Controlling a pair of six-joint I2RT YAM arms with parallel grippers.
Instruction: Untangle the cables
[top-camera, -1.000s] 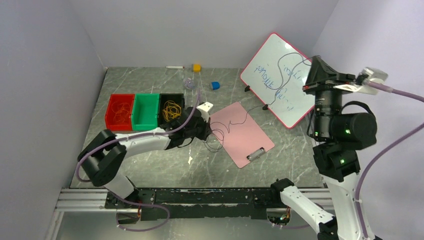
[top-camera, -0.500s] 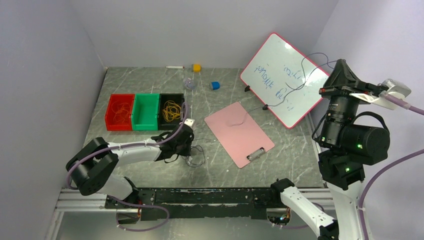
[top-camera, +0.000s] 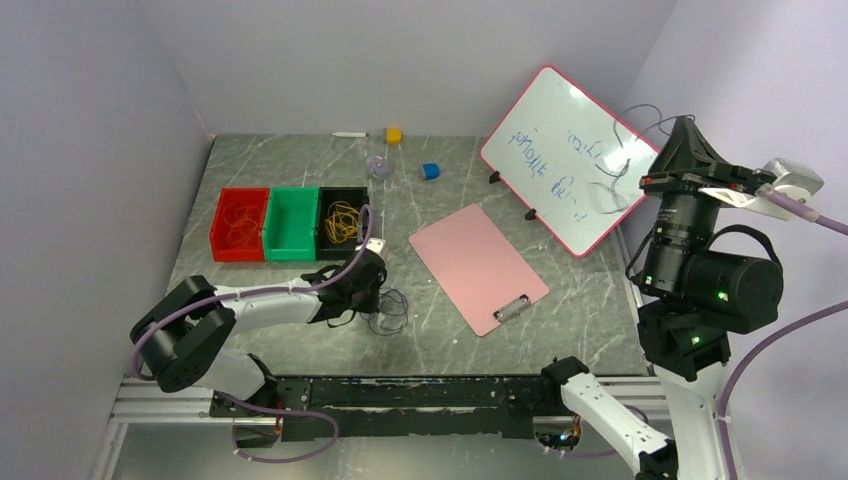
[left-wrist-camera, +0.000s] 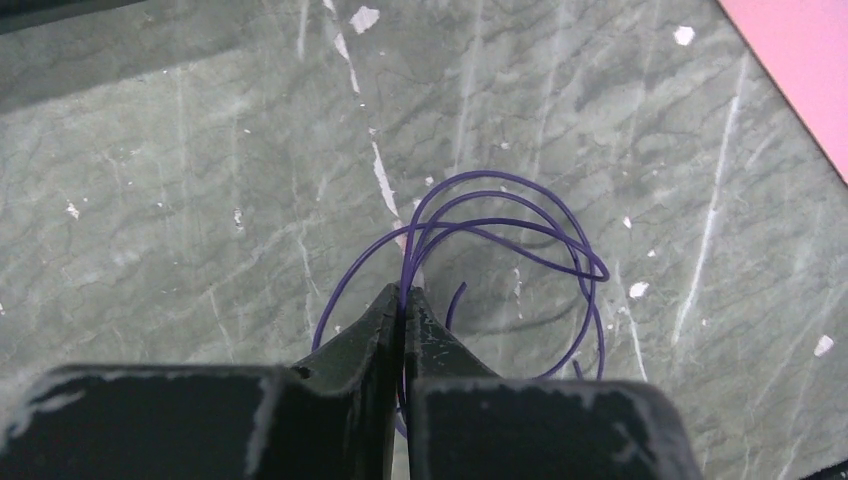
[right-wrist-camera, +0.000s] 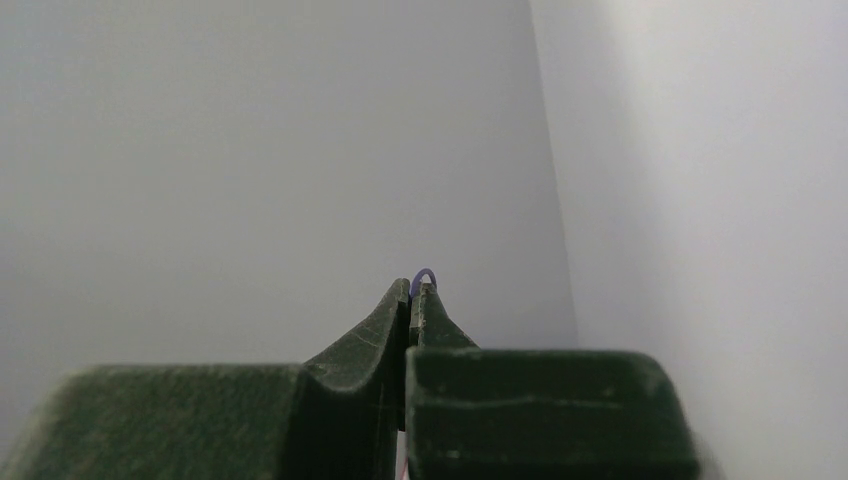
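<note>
A dark purple cable lies coiled on the grey table (top-camera: 388, 310), filling the middle of the left wrist view (left-wrist-camera: 520, 215). My left gripper (top-camera: 372, 292) is low over the table with its jaws shut on one strand of that coil (left-wrist-camera: 405, 295). My right gripper (top-camera: 684, 124) is raised high at the right, pointing at the wall. It is shut on a second thin dark cable (top-camera: 640, 106), of which a small loop (right-wrist-camera: 424, 272) shows above its tips (right-wrist-camera: 412, 290). That cable dangles in loose curls in front of the whiteboard. Yellow cables (top-camera: 344, 220) lie in the black bin, orange-red ones (top-camera: 240, 218) in the red bin.
Red (top-camera: 216, 240), green (top-camera: 291, 245) and black (top-camera: 343, 192) bins stand in a row at the left. A pink clipboard (top-camera: 478, 266) lies mid-table. A pink-framed whiteboard (top-camera: 540, 140) leans at the back right. A yellow cube (top-camera: 394, 135) and a blue piece (top-camera: 430, 171) sit near the back wall.
My left gripper pulled its cable off the clipboard toward the near left. My right arm rose and swung right, lifting the other cable clear of the clipboard; the two are now apart.
</note>
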